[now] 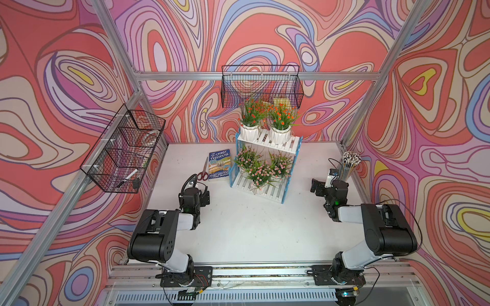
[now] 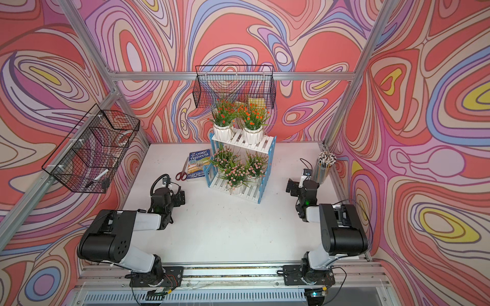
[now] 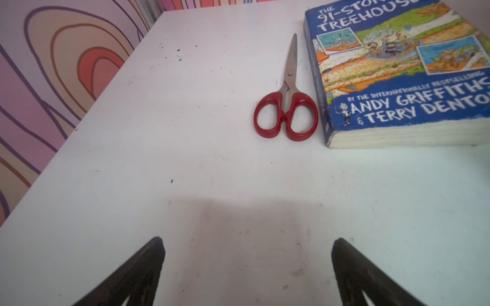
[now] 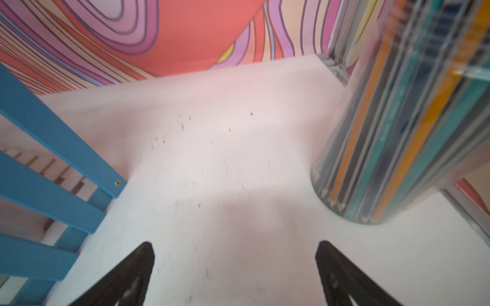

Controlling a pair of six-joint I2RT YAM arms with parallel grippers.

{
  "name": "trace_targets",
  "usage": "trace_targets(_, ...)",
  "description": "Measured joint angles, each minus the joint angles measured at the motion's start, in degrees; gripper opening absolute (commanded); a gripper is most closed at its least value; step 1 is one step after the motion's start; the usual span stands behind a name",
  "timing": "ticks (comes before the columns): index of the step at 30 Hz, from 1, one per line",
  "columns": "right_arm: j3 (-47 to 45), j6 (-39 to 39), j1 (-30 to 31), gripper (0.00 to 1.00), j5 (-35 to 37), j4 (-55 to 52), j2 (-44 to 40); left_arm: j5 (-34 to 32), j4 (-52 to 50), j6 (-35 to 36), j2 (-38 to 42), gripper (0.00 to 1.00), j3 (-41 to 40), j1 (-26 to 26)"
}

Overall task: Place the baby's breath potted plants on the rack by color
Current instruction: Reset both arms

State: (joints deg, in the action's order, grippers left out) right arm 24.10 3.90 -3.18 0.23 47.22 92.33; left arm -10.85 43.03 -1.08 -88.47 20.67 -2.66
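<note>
Fingers of left gripper stand wide, nothing btwn them, low over bare table, just near of the scissors and book. Same for right gripper: jaws spread, empty, at the right btwn the rack and pencil cup.

All five plants sit on the rack, far-centre of table. Orange-red plants are side by side on the upper tier; pink plants are clustered on the lower tier, two at the back, one at the near edge. So sorting by colour looks done, IMO.

Handling, if any needs a nudge: prob. very light, a bit top-heavy. Leaves and flowers are soft and springy, no use as a hold. White pots look stiff; the ribs should help vs. slipping. Take hold across the pot body, below the foliage. Near pink pot is mostly hidden by leaves, so approach from the near side.

Orientation: every plant stands upright as far as I can tell, long axis vertical, blooms up, bases flat on the slats.
</note>
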Motion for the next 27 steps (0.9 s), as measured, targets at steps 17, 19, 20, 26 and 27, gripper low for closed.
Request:
trace_targets(17, 1.2, -4.0, 4.7, 0.98, 2.2, 8.5, 5.7, 3.8, 4.8, -0.2, -0.1, 1.0, 0.7, 0.8)
trace_targets(19, 1.2, -4.0, 4.7, 0.98, 2.3, 8.5, 5.7, 3.8, 4.8, -0.2, -0.1, 1.0, 0.7, 0.8)
trace_targets(20, 1.2, -4.0, 4.7, 0.98, 2.4, 8.5, 5.7, 3.8, 4.8, -0.2, -0.1, 1.0, 0.7, 0.8)
trace_targets(26, 1.5, -4.0, 4.7, 0.98, 2.4, 8.2, 5.7, 3.8, 4.8, -0.2, -0.1, 1.0, 0.7, 0.8)
trace_targets(27, 1.7, -3.9, 4.6, 0.98, 2.3, 8.0, 5.7, 3.8, 4.8, -0.2, -0.1, 1.0, 0.7, 0.8)
